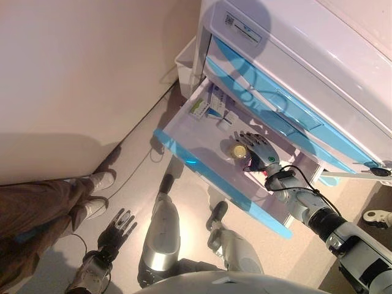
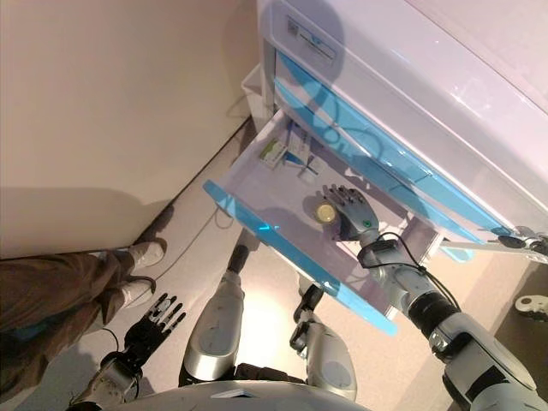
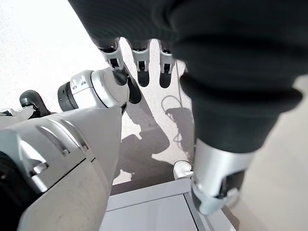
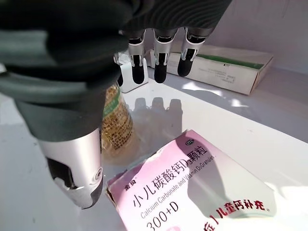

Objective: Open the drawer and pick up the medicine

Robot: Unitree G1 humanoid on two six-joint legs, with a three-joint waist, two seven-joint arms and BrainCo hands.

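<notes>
The white cabinet [image 1: 318, 55] with blue-fronted drawers stands ahead of the robot, and its lower drawer [image 1: 202, 131] is pulled out, with the right hand [image 1: 260, 152] reaching down into it. At the far end of the drawer, well beyond the hand's fingertips, lies a long green-and-white box [image 4: 231, 67]; a small white box [image 4: 132, 77] sits just past the fingertips. A pink medicine box [image 4: 187, 187] lies flat on the drawer floor under the palm side of the hand. The medicine bottle [image 1: 239, 150], amber with a yellow cap, lies just beside the right hand on its thumb side, close to the thumb, but the fingers are not closed on it: they are straight and spread, hovering above the drawer floor. The left hand [image 1: 117, 228] hangs low by the floor, well away from the drawer, its fingers loosely spread and holding nothing. A person's legs [image 1: 43, 202] and pale shoes stand beyond the left hand, by the wall.
</notes>
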